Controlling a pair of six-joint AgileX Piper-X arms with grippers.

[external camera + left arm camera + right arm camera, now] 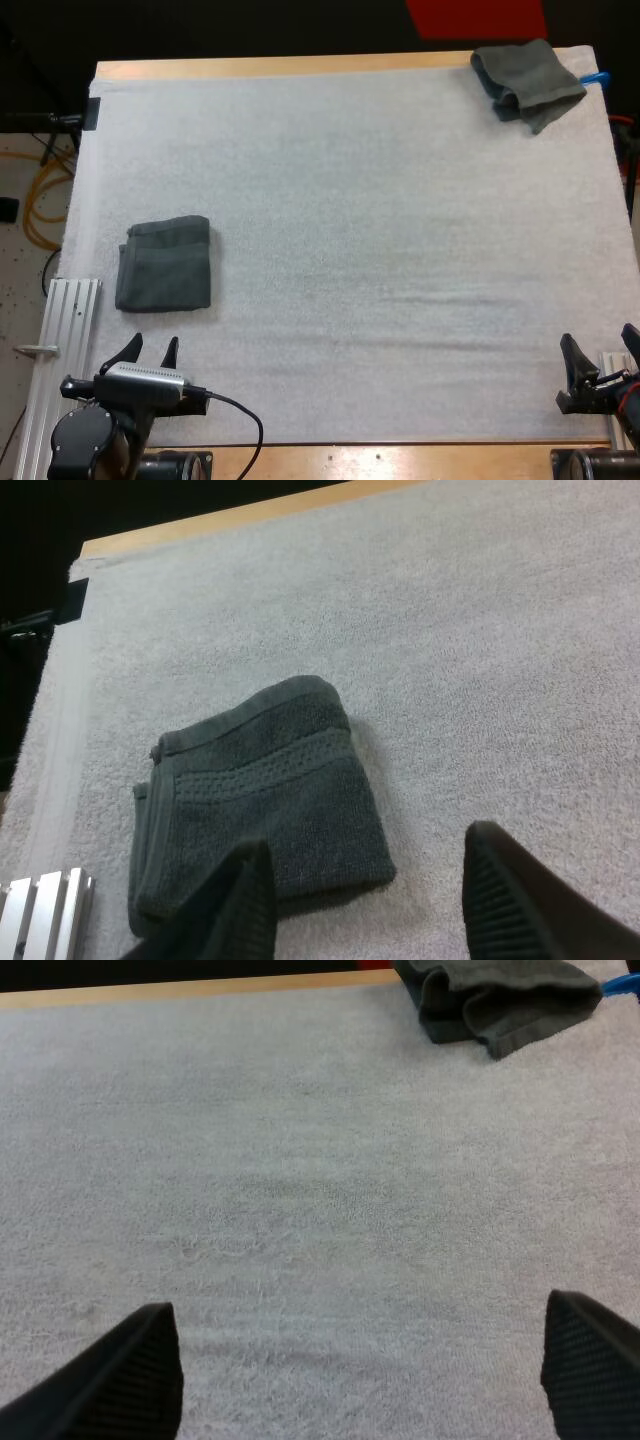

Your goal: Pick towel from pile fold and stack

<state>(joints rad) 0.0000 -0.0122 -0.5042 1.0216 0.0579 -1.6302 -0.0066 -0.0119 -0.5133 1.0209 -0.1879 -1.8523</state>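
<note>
A folded dark grey-green towel (163, 264) (265, 800) lies flat on the white mat (350, 250), close to the mat's left edge and nearer its front than its back. It is almost square, so it has no clear long axis. Its sides run roughly along the mat's edges. The rounded fold faces the mat's far side, the layered edges face the mat's left edge, and a ribbed band runs parallel to the fold.

A crumpled dark grey-green towel (528, 80) (500, 1000) sits at the mat's far right corner. It stretches mostly along the mat's far edge, with a flap pointing toward the front.

The left gripper (152, 343) (368, 838) is at the mat's front left, just short of the folded towel. Its fingers are spread and grasp nothing. The right gripper (598, 338) (360, 1305) is at the mat's front right, over bare mat, with its fingers wide apart and empty.
</note>
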